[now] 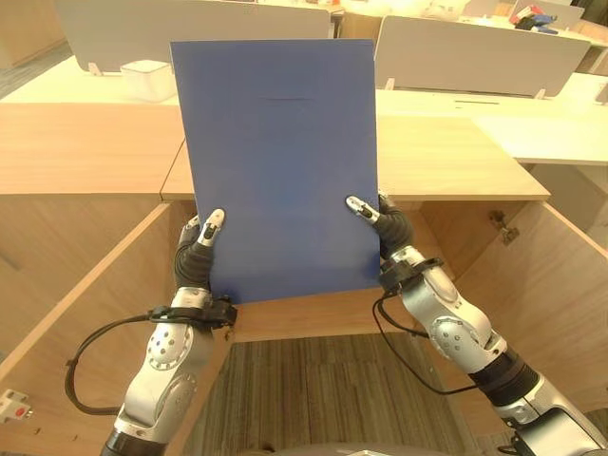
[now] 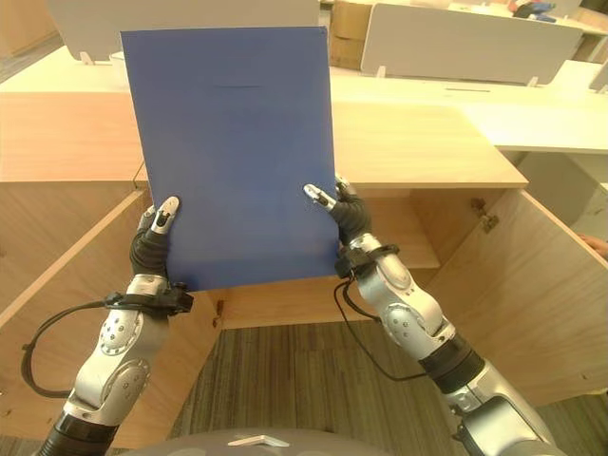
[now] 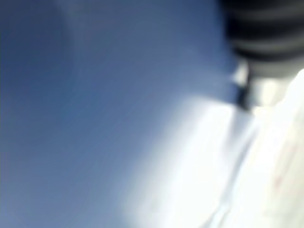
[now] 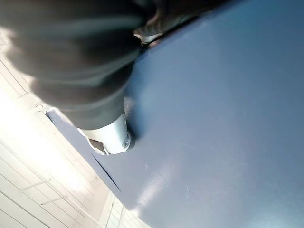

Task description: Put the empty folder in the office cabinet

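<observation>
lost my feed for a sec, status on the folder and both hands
Left hand and right hand pinch the blue folder by its lower edges. Folder upright, above the open cabinet. Doors open, nothing blocking.

Both head eyes look down at the blue folder (image 1: 275,161); each wrist camera sits close to it.

Right hand (image 4: 90,71) is pressing against the blue folder (image 4: 223,123), dark ribbed cover sitting at about 10 o'clock, a silver thumb or finger (image 4: 111,137) touching the folder's face. Bright ceiling panels (image 4: 33,190) are showing at 7 o'clock.
</observation>
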Motion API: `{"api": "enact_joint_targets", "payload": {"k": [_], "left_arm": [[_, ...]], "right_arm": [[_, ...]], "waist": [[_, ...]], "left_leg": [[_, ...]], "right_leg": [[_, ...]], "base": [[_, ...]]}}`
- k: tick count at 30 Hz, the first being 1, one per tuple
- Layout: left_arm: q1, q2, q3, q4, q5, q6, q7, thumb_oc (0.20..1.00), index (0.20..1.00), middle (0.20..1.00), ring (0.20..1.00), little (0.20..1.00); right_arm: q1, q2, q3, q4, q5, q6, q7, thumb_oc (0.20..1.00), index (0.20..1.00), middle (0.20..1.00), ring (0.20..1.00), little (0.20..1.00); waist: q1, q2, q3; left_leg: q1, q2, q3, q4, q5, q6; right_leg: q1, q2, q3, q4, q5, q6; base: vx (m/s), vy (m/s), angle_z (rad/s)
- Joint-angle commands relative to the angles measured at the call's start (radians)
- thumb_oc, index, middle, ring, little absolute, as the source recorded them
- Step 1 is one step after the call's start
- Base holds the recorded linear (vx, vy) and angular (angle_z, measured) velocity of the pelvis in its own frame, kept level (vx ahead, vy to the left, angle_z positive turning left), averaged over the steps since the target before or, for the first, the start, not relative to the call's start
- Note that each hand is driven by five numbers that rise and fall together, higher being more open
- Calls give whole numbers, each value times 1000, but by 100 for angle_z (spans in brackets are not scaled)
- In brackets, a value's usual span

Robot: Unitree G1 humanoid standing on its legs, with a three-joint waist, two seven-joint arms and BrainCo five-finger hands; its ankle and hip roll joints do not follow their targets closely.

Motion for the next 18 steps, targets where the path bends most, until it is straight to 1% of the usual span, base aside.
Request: {"api": "enact_joint_targets", "payload": {"k": [1,4,5,9,11,12,13,14,15,18], "left_arm": [[-84,18,-58,-96,-21,-64,-43,200,200,200,200,200],[-78,12,-58,-90,-22,-58,-39,200,200,200,200,200],[-78,11,-56,-83,-22,-59,-32,1000,1000,1000,1000,1000],[-70,7,-40,-86,-6,-63,-23,1000,1000,1000,1000,1000],[-56,6,-16,-90,4,-68,-14,1000,1000,1000,1000,1000],[-39,9,15,-94,37,-80,-1,1000,1000,1000,1000,1000],[-38,9,15,-95,38,-79,0,1000,1000,1000,1000,1000],[-20,13,46,-97,61,-86,6,1000,1000,1000,1000,1000],[-19,13,46,-98,62,-86,6,1000,1000,1000,1000,1000],[4,22,85,-90,92,-94,9,1000,1000,1000,1000,1000]], "right_arm": [[-71,81,25,7,14,-24,21,200,200,200,200,200],[-63,95,20,17,12,-26,16,200,200,200,200,200],[-60,96,18,20,12,-27,13,200,200,200,200,200],[-33,102,6,29,8,-28,11,200,200,200,200,200],[3,98,-9,29,6,-27,11,200,200,200,200,200],[53,88,-21,32,4,-16,16,200,200,200,200,200],[54,88,-20,31,4,-16,16,200,200,200,200,200],[98,70,-25,46,-4,5,27,200,200,200,200,200],[98,70,-24,46,-4,5,27,200,200,200,200,200],[154,35,-4,72,-23,52,62,200,200,200,200,200]], "waist": [[4,-14,-54],[3,-12,-54],[2,-11,-54],[1,-9,-54],[2,-7,-52],[2,-6,-50],[2,-6,-50],[3,-4,-47],[3,-4,-48],[9,-5,-44]], "left_leg": [[-22,1,-47,-10,-80,-15],[-18,1,-46,-10,-82,-14],[-18,1,-46,-10,-81,-14],[-18,1,-47,-10,-81,-15],[-17,1,-46,-10,-81,-15],[-17,0,-47,-10,-82,-14],[-16,0,-47,-10,-82,-14],[-16,0,-46,-10,-81,-15],[-16,0,-46,-10,-81,-15],[-16,0,-47,-10,-81,-16]], "right_leg": [[41,-76,-56,0,-44,66],[42,-75,-55,0,-43,66],[42,-75,-54,0,-43,66],[42,-75,-55,0,-43,66],[42,-76,-56,0,-42,67],[42,-77,-58,0,-42,67],[42,-77,-58,0,-42,67],[43,-77,-60,0,-42,68],[44,-77,-60,0,-42,68],[45,-79,-66,0,-43,70]], "base": [[0,0,0],[0,0,0],[0,0,0],[0,0,0],[0,0,0],[0,0,0],[0,0,0],[0,0,0],[0,0,0],[0,0,0]]}}
